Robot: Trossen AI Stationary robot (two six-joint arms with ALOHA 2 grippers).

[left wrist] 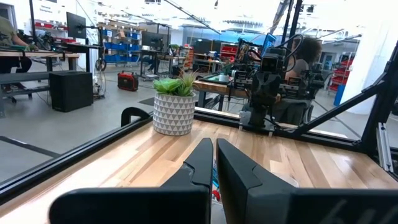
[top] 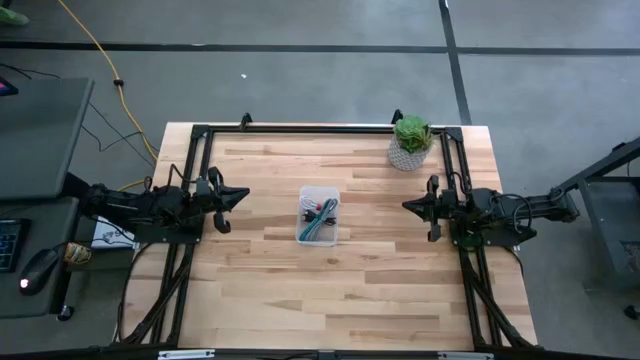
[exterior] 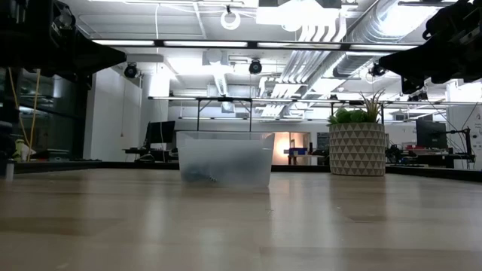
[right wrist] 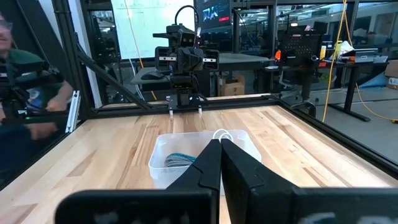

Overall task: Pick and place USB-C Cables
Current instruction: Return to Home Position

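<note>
The USB-C cables (top: pixel 320 217) lie bundled together inside a clear rectangular tub (top: pixel 304 192) at the middle of the table. Teal, red, black and pale strands show among them. In the right wrist view a grey-teal bundle (right wrist: pixel 178 160) rests on the tub's floor (right wrist: pixel 163 148) and a white loop stands up at its far rim. My left gripper (top: pixel 243 197) hovers shut to the left of the tub, pointing at it. My right gripper (top: pixel 407 206) hovers shut to the tub's right, also pointing at it. Both are raised off the table, as the low view shows.
A small green plant in a patterned white pot (top: pixel 410 144) stands near the table's far right corner. A black frame (top: pixel 300 128) runs along the far edge and both sides. Bare wood lies around the tub and toward the near edge. People sit beyond the table.
</note>
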